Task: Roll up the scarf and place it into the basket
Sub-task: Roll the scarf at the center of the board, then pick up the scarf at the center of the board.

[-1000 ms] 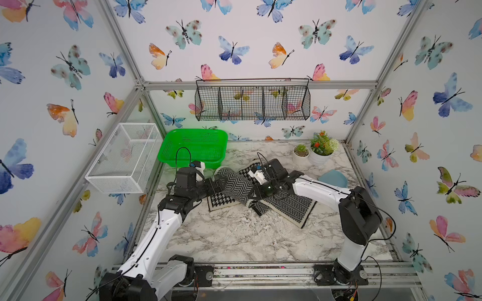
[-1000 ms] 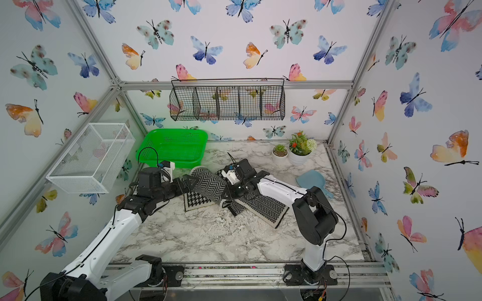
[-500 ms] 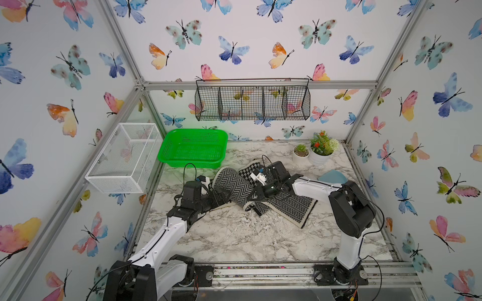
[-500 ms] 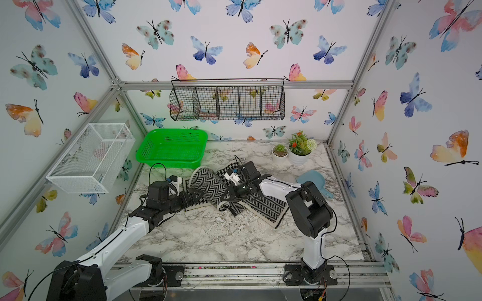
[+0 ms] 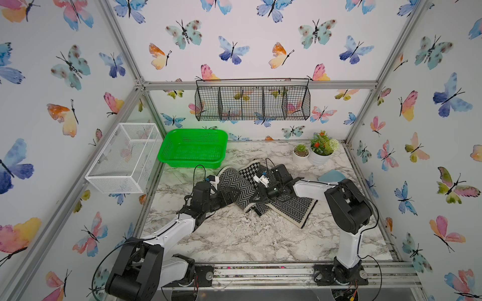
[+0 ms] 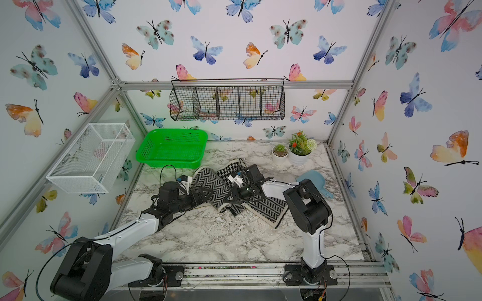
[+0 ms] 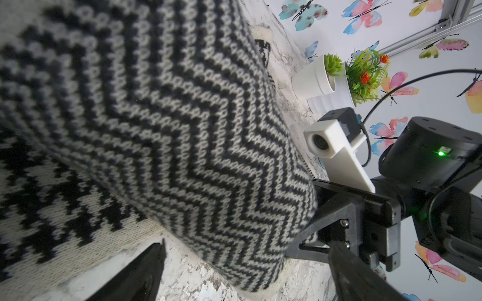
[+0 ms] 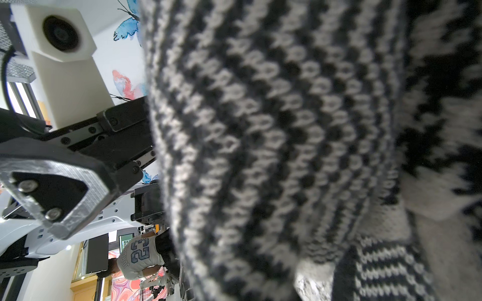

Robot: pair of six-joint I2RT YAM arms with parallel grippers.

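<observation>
While rolling the scarf [image 5: 242,187], judged mid-step: fat herringbone roll on the bench [image 5: 234,239], loose tail flat beside it, near but outside the empty green basket [image 5: 190,164]. Left end effector [image 5: 232,194] spread wide astride one roll end; right end effector [image 5: 257,200] buried in knit at the other, closed or not, cannot tell. Next: finish winding the tail, clamp both ends, lift over the rim.

Left tool [image 5: 230,195] wide, right tool [image 5: 257,202] low
</observation>
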